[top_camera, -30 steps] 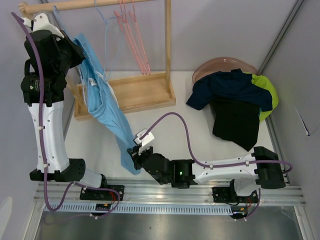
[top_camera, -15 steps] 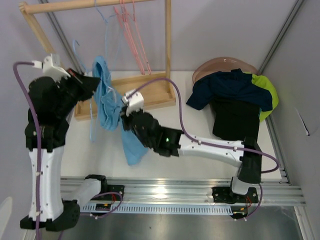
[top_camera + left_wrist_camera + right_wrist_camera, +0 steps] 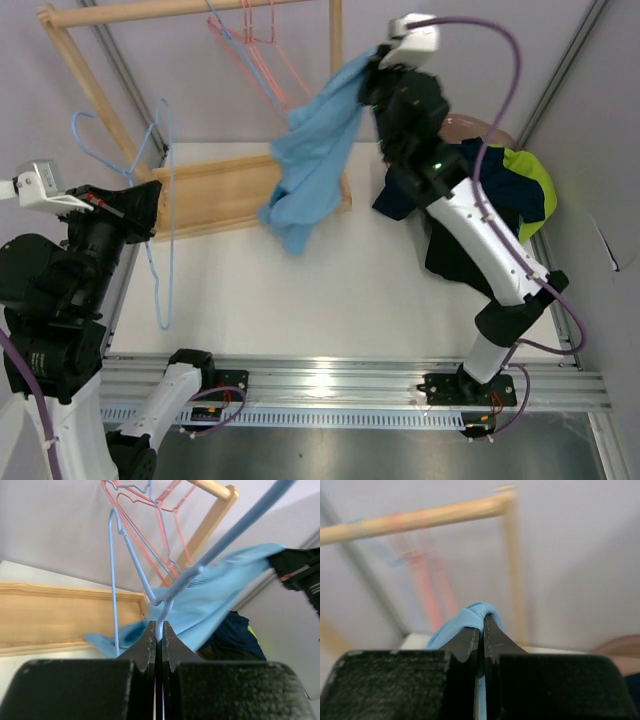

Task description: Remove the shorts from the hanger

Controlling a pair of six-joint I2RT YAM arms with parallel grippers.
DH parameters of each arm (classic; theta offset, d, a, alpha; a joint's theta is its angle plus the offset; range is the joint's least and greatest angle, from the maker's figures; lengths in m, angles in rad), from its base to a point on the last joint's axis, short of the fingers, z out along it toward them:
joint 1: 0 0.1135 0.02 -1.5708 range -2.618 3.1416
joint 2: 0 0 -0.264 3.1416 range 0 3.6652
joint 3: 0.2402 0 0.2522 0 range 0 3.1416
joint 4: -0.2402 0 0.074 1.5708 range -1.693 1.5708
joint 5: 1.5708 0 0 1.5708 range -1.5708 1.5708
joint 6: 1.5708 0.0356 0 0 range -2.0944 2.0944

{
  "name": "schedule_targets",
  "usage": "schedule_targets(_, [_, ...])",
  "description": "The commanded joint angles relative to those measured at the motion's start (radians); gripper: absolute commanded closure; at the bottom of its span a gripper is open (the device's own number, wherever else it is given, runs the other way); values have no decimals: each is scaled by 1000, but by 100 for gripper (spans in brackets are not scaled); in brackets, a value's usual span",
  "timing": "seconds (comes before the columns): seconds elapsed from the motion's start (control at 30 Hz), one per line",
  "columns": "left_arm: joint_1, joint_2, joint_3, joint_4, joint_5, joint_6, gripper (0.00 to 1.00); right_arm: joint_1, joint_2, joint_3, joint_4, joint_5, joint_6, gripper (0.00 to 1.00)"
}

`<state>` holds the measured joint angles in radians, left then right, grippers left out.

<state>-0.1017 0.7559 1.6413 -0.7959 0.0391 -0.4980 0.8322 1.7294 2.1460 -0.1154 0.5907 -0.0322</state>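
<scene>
Top external: right pincer [image 3: 377, 60] pinches light blue shorts [image 3: 315, 165]; left pincer [image 3: 153, 198] grips hanger [image 3: 166, 260]

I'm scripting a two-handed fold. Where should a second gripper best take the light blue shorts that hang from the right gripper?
Probably the lowest loose corner of the light blue shorts, approached from the left, open side: the right gripper pinches the top, so the fabric drapes down-left, away from it.
</scene>
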Motion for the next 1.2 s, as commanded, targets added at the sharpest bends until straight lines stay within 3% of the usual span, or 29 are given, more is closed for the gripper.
schedule_targets(0.0, [-7,36,-9,1,-82,55,100,-207,-80,92,7,3,43,100])
schedule_targets(0.17, [-7,56,-40,38,-111,68,100,-541,-1,239,-75,-84,110,100])
schedule_targets(0.27, [-7,85,-23,50,-182,104,100,-668,36,264,-87,-135,164,100])
schedule_targets(0.5, [-6,187,2,129,-277,147,100,-820,56,100,-27,-176,202,100])
schedule_targets(0.67, [57,376,95,162,-266,170,100,-861,45,-113,-24,-219,250,100])
schedule_targets(0.7, [62,402,141,167,-268,174,100,-867,45,-171,-64,-236,258,93])
schedule_targets(0.73, [66,427,152,173,-269,176,100,-872,45,-193,-94,-280,271,78])
schedule_targets(0.77, [72,472,188,182,-269,177,100,-875,36,-221,-114,-302,303,52])
schedule_targets(0.8, [76,496,207,190,-260,180,100,-877,19,-318,-121,-314,320,17])
schedule_targets(0.87, [83,557,276,221,-201,200,100,-874,-81,-476,-57,-359,388,1])
schedule_targets(0.93, [83,611,327,207,-177,214,100,-871,-161,-732,71,-403,432,1])
schedule_targets(1.03, [85,739,579,129,-147,222,100,-838,-287,-964,164,-428,480,1])
schedule_targets(1.1, [85,799,737,97,-124,222,100,-783,-330,-1043,184,-436,479,1])
schedule_targets(1.17, [86,859,800,81,-87,214,100,-747,-376,-1130,194,-433,480,1])
